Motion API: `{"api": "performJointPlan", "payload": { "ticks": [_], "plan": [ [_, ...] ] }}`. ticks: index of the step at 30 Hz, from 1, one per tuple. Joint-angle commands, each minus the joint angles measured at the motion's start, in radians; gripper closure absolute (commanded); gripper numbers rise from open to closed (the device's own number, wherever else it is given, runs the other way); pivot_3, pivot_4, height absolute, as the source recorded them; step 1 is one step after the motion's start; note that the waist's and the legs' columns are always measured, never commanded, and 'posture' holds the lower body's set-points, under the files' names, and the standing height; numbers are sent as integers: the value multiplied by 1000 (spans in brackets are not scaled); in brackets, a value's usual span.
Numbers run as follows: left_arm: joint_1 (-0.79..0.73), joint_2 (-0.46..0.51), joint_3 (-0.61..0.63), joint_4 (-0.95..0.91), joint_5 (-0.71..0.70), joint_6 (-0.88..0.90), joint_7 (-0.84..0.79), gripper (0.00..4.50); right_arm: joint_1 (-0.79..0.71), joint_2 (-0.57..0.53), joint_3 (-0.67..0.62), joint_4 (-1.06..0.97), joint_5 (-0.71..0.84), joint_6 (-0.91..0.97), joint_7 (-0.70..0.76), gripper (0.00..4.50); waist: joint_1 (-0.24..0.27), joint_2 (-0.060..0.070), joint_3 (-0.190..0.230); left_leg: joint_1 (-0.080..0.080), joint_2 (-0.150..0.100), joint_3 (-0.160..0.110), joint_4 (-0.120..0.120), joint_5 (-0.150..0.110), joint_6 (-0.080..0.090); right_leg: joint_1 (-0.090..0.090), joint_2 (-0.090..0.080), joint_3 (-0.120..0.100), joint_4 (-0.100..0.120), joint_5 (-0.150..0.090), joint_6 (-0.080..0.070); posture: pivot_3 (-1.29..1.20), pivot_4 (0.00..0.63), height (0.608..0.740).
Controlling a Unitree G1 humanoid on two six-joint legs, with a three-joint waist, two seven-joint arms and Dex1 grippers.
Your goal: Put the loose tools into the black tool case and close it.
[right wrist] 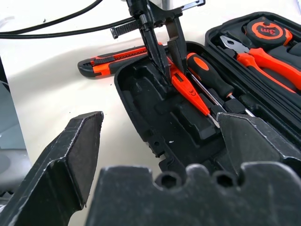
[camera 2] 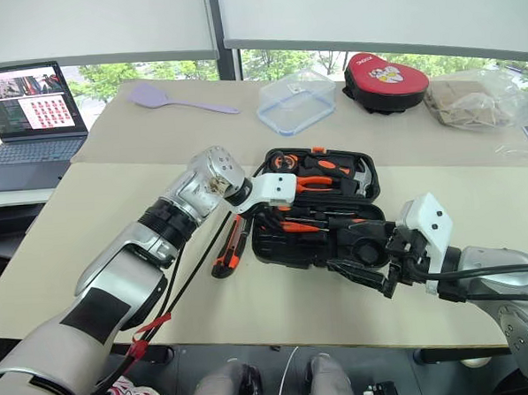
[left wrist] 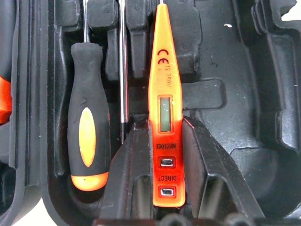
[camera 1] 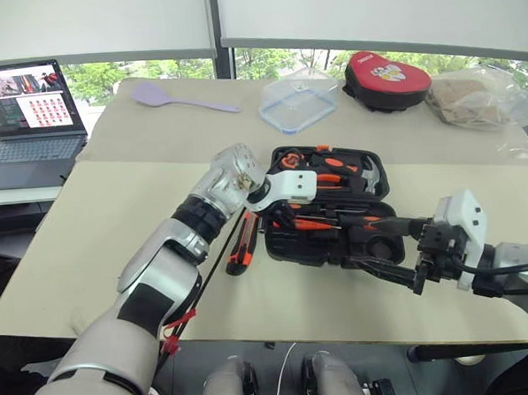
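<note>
Black tool case (camera 1: 331, 213): open on worktop (camera 1: 114, 214); left pincer (right wrist: 164, 54) pinching slim orange screwdriver (left wrist: 164, 113) into recess; right pincer (camera 1: 400, 257) spread, empty; utility knife (camera 1: 241, 243) outside; lid unclosed.

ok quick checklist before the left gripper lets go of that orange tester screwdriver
1. Left gripper shut on the slim orange screwdriver: ok.
2. Screwdriver down inside the black tool case: ok.
3. Fully seated in its recess: cannot tell.
4. Black-and-orange screwdriver beside it already stowed: ok.
5. Right gripper open, off the tools: ok.
6. Utility knife packed: not ok, on the table beside the case.
</note>
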Motion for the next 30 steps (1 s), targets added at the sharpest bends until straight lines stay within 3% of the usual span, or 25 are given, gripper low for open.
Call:
{"api": "performJointPlan", "payload": {
  "ticks": [1, 3, 10, 12, 15, 20, 24, 30],
  "plan": [
    [-13, -2, -2, 24, 31, 6, 7, 4077, -1, 8, -24, -35, 7, -29, -13, 0, 0, 0, 0, 0, 0, 0, 0, 0, 0, 0, 0, 0, 0, 0, 0, 0, 150, 731],
    [-13, -1, 5, 16, 26, 11, 3, 3070, -3, 10, -22, -35, 5, -30, -12, 0, 0, 0, 0, 0, 0, 0, 0, 0, 0, 0, 0, 0, 0, 0, 0, 0, 150, 731],
    [-8, 73, 107, -164, -100, 122, -154, 633, -11, 9, -18, -26, 16, -24, -3, 0, -4, 0, 0, -2, 0, 0, 0, 0, 0, -2, 0, 0, 0, 0, 0, 0, 150, 731],
    [19, 113, 123, -233, -128, 148, -186, 633, -11, 7, -18, -23, 17, -24, 0, 0, -4, 0, 0, -2, 0, 0, 0, 0, 0, -3, 0, 0, 0, 0, 0, 0, 150, 731],
    [65, 136, 162, -271, -153, 163, -145, 1391, -14, 6, -16, -15, 17, -24, 2, 0, -4, 0, 0, -1, 0, 0, 0, 0, 0, -2, 0, 0, 0, 0, 0, 0, 150, 731],
    [125, 104, 238, -237, -187, 147, -15, 3319, -27, 3, -12, -7, 18, -20, 3, 0, 0, 0, 0, -1, 0, 0, 1, 0, 0, 0, 0, 0, 0, 0, 0, 0, 150, 731],
    [157, 66, 281, -203, -216, 142, 61, 4490, -36, -1, -13, 0, 18, -17, 5, 0, 1, 0, 0, -1, 0, 0, 1, 0, 0, 0, 0, 0, 0, 0, 1, 0, 150, 731],
    [229, 6, 319, -202, -259, 163, 128, 4490, -29, -1, -18, -6, 18, -9, 0, 0, -3, 0, 0, -1, 0, 0, 1, 0, 0, 0, 0, 0, 0, 0, 1, 0, 150, 731]
  ]
}}
